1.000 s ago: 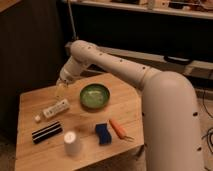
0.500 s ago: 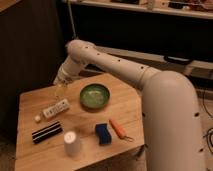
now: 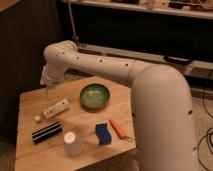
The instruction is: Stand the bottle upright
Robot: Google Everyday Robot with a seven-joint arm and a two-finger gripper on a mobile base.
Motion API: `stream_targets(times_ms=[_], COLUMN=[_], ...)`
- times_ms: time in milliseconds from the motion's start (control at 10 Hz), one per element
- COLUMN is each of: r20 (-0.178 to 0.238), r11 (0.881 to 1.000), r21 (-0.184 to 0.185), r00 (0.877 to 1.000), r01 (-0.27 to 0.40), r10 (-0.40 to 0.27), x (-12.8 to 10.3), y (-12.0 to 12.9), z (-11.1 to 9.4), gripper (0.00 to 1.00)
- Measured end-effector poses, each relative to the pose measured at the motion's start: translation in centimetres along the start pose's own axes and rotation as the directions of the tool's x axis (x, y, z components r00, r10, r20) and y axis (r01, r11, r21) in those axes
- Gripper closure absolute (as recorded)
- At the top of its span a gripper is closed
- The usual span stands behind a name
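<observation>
— What is changing?
— The gripper [image 3: 48, 90] is drifting leftward and hovering at the left of the frame, just above the bottle [image 3: 56, 108]; I cannot tell whether it is apart or together
— And the bottle?
— It is lying flat and unmoved, left of the green bowl [image 3: 95, 96], so I'm judging the grasp not yet made

A wooden table [image 3: 29, 102] is shown set with seven items. The bottle [image 3: 56, 108] is seen lying on its side near the back left, with a small white piece [image 3: 37, 118] just off its lower end. A green bowl [image 3: 95, 96] is placed to its right. Ranged along the front are a black block with white stripes [image 3: 46, 132], a white paper cup [image 3: 73, 143], a blue block [image 3: 102, 134] and, just beside that, an orange tool [image 3: 118, 128]. The gripper [image 3: 47, 91] is held over the table's back-left part, near the bottle.
</observation>
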Motion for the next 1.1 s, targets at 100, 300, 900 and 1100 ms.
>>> stream_targets(times_ms=[100, 300, 900, 1100], r20=[-0.013, 0.03, 0.323, 0.319], r11=[0.999, 0.999, 0.99, 0.987], r21=[-0.035, -0.052, -0.009, -0.028], r00=[1.0, 1.0, 0.937, 0.935], r01=[0.01, -0.006, -0.138, -0.155], r10=[-0.011, 0.007, 0.133, 0.156], x=[-0.4, 0.4, 3.1, 3.6], y=[-0.7, -1.3, 0.5, 0.5], z=[0.6, 1.2, 3.5, 4.0], gripper=[0.35, 0.35, 0.35, 0.35])
